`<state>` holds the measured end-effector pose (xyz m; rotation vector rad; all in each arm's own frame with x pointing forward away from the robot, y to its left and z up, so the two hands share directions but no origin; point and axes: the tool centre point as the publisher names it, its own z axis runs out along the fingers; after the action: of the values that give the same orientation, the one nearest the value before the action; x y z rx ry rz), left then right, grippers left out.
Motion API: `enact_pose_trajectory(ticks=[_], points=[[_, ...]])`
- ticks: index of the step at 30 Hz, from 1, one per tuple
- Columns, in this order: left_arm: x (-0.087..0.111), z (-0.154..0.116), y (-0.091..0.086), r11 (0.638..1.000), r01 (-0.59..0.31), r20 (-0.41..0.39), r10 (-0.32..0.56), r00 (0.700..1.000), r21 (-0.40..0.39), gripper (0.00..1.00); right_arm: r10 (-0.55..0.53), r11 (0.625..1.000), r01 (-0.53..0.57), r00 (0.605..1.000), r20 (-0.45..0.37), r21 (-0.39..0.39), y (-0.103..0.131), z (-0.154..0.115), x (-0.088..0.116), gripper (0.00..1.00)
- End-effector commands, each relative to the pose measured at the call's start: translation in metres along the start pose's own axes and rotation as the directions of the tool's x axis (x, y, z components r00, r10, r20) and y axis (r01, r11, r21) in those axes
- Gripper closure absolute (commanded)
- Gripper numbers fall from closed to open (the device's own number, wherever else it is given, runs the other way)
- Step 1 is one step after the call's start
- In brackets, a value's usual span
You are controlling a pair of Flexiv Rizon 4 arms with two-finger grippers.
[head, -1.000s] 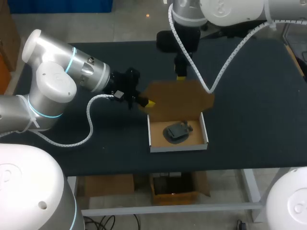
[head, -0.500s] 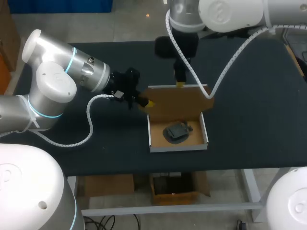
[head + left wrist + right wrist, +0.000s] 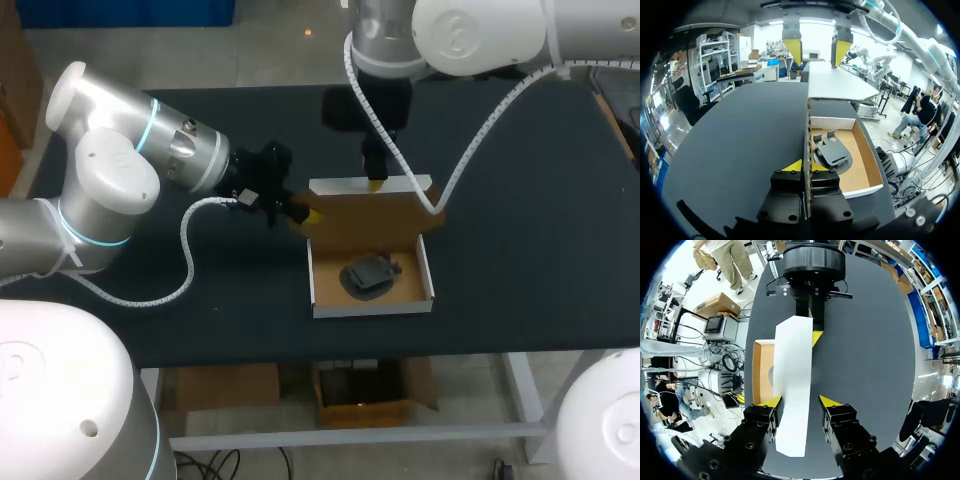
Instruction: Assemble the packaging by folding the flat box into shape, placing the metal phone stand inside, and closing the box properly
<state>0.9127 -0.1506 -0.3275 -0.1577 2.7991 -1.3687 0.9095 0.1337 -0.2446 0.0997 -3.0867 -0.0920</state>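
Note:
The cardboard box (image 3: 425, 268) stands open in the table's middle, white outside and brown inside. The dark metal phone stand (image 3: 370, 275) lies inside it, also in the left wrist view as the stand (image 3: 832, 152). My left gripper (image 3: 312, 214) is shut on the raised lid's left edge; in its own view the tips (image 3: 803, 165) pinch the thin edge. The lid (image 3: 370, 187) is raised and leans over the box. My right gripper (image 3: 377, 180) is open at its top edge, the lid (image 3: 794, 375) passing loosely between the fingertips (image 3: 800, 401).
The dark table (image 3: 530, 220) has bare room to the right of the box and in front of it. My left arm's cable (image 3: 185, 270) loops over the table at the left.
The lid is still raised with its brown inside in view, and now shows a white strip at its top edge. My right gripper has come forward. My left gripper has kept still.

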Motion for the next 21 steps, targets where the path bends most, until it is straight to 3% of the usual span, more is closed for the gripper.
enact_pose_trajectory(ticks=[1,21], points=[[0.0,0.001,0.0,1.0,0.0,0.001,0.0,1.0,-0.001,1.0,0.002,1.0,-0.002,1.0,-0.006,0.004,0.0,0.003,0.0,0.58],[0.0,0.001,0.0,1.0,0.0,0.001,0.0,1.0,-0.001,1.0,-0.02,1.0,0.02,0.998,-0.061,0.006,0.002,0.014,-0.006,0.61]])
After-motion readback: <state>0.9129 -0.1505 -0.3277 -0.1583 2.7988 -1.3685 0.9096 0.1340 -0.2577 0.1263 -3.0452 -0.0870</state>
